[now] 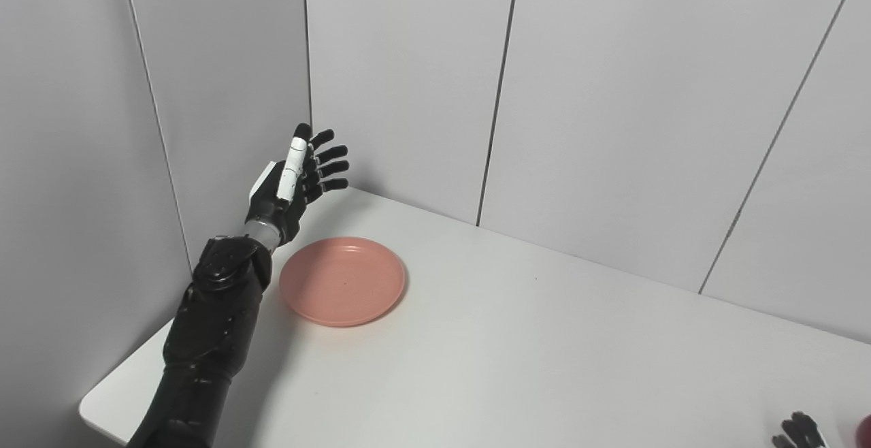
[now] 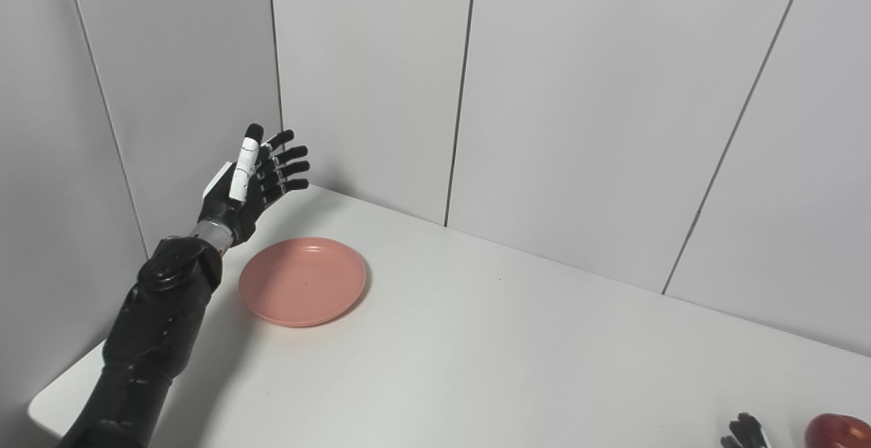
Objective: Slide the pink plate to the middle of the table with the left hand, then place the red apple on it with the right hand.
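The round pink plastic plate (image 1: pixel 342 280) is sitting near the white desk's (image 1: pixel 544 353) left corner, not yet slid. The left hand (image 1: pixel 299 179) is hovering spread and empty beside it; the red apple (image 2: pixel 838 431) is waiting by the right hand (image 2: pixel 745 432), whose pose I cannot tell.

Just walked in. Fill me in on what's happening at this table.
A humanoid robot is set up at a white table. Its left hand is raised with fingers spread, holding nothing, just beyond the far left edge of a pink plate that sits empty near the table's left corner. The hand is not touching the plate. At the bottom right, only the fingertips of the right hand show, beside a red apple partly cut off by the picture's edge. The plate has not reached the middle of the table.
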`<action>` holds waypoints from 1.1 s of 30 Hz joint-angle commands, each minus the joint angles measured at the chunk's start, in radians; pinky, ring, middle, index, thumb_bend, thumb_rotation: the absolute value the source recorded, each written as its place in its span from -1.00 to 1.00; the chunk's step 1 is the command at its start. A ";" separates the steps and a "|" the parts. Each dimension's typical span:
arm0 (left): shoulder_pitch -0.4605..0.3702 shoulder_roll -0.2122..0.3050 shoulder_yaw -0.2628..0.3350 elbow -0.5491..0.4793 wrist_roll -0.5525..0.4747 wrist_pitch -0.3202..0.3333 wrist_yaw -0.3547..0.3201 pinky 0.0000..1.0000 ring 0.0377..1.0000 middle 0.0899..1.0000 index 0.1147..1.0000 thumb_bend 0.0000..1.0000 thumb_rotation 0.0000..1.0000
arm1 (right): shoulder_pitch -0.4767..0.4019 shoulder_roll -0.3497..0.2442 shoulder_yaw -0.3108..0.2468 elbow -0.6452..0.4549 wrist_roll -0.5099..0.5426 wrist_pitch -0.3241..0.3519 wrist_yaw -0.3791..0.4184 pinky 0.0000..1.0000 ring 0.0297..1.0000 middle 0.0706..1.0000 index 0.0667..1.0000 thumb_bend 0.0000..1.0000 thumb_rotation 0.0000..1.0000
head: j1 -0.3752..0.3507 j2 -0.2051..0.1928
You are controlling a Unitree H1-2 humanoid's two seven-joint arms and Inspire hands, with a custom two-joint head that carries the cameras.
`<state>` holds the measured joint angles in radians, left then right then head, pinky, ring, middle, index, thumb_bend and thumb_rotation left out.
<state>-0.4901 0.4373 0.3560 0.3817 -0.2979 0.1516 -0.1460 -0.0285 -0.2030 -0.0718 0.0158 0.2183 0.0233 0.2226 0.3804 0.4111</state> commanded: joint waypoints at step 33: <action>-0.100 0.105 0.013 0.485 0.020 -0.290 0.033 0.66 0.64 0.66 0.79 0.73 0.94 | 0.042 0.001 0.013 -0.014 0.010 0.032 0.005 1.00 0.94 0.93 0.94 0.86 1.00 | -0.006 0.026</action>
<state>-0.5416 0.5073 0.3682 0.8782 -0.2770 -0.0829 -0.0991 -0.0136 -0.2077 -0.0702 -0.0037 0.2223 0.0237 0.2195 0.3728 0.4356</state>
